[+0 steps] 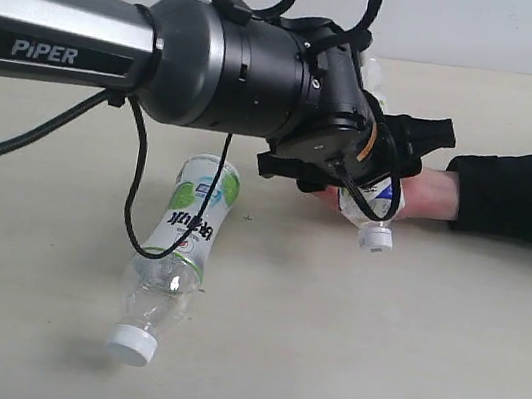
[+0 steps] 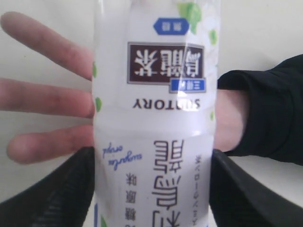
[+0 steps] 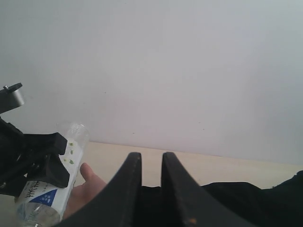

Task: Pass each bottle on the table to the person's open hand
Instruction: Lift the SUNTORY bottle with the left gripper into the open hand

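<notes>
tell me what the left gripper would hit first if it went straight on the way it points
Most likely the person's open hand: in the left wrist view the left gripper holds a bottle just in front of the palm, so the bottle would press into it first. The gap is unclear.

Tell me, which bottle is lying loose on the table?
The green-labelled bottle with the white cap, lying on its side; the other bottle is held in the left gripper above the person's hand.
</notes>
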`<state>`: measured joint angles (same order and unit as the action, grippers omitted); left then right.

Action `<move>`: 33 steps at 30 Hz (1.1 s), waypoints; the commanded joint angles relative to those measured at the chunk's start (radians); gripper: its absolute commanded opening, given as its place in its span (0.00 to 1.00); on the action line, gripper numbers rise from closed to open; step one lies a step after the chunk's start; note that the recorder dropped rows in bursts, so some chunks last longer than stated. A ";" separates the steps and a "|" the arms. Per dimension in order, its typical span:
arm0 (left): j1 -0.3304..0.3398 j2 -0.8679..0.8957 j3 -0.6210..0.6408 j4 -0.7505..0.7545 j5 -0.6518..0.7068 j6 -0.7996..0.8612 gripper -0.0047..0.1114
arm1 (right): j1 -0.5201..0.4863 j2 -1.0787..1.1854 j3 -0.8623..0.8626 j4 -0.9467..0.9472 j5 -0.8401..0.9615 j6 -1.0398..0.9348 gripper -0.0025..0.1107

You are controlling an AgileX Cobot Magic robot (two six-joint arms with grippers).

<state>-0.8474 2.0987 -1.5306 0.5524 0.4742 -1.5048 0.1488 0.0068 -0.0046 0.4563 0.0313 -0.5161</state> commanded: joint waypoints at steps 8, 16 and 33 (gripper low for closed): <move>0.011 0.038 0.004 0.039 -0.012 -0.057 0.04 | -0.005 -0.007 0.005 0.004 -0.012 -0.006 0.17; 0.011 0.038 0.004 0.039 -0.011 -0.055 0.28 | -0.005 -0.007 0.005 0.004 -0.012 -0.006 0.17; 0.011 0.009 0.004 0.048 -0.017 -0.007 0.80 | -0.005 -0.007 0.005 0.004 -0.012 -0.006 0.17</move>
<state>-0.8410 2.1349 -1.5299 0.5927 0.4617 -1.5328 0.1488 0.0068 -0.0046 0.4563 0.0313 -0.5161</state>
